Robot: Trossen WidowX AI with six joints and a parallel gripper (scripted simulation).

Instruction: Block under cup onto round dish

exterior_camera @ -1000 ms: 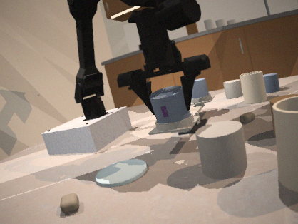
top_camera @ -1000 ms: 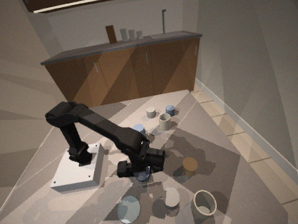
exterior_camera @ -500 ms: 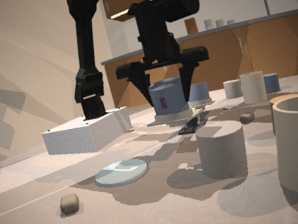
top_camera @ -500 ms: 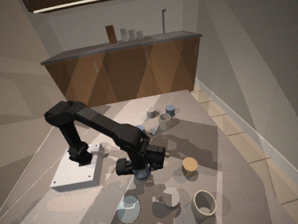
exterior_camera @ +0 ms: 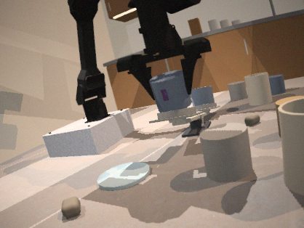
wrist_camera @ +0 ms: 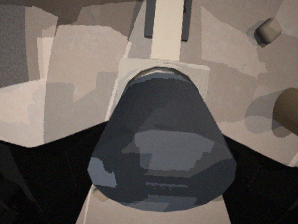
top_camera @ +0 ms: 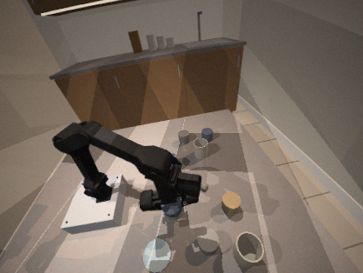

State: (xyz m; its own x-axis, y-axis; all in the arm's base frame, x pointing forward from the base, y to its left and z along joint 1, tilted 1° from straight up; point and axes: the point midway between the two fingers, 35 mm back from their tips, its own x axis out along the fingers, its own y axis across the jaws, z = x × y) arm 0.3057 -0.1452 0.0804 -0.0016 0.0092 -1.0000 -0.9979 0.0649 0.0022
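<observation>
A blue cup (top_camera: 172, 209) (exterior_camera: 169, 91) (wrist_camera: 162, 120), with a small purple mark in the exterior view, is between the fingers of my gripper (exterior_camera: 171, 96) (wrist_camera: 160, 131), which is shut on it. The cup is at the near end of the balance (exterior_camera: 165, 115) (wrist_camera: 167, 30), over its pan; I cannot tell whether a narrow gap lies between them. The other blue cup (exterior_camera: 202, 96) stands on the far end. The round dish (top_camera: 157, 256) (exterior_camera: 124, 176) is pale blue, with nothing on it. No block shows.
A grey cylinder (top_camera: 208, 241) (exterior_camera: 227, 154) stands right of the dish, with a large cream cup (top_camera: 248, 251) (exterior_camera: 296, 145) beyond. An orange-topped cylinder (top_camera: 231, 203) and a pebble (top_camera: 204, 187) (exterior_camera: 252, 120) (wrist_camera: 268, 31) are right of the balance. Another pebble (exterior_camera: 70, 207) lies near the dish. More cups stand behind.
</observation>
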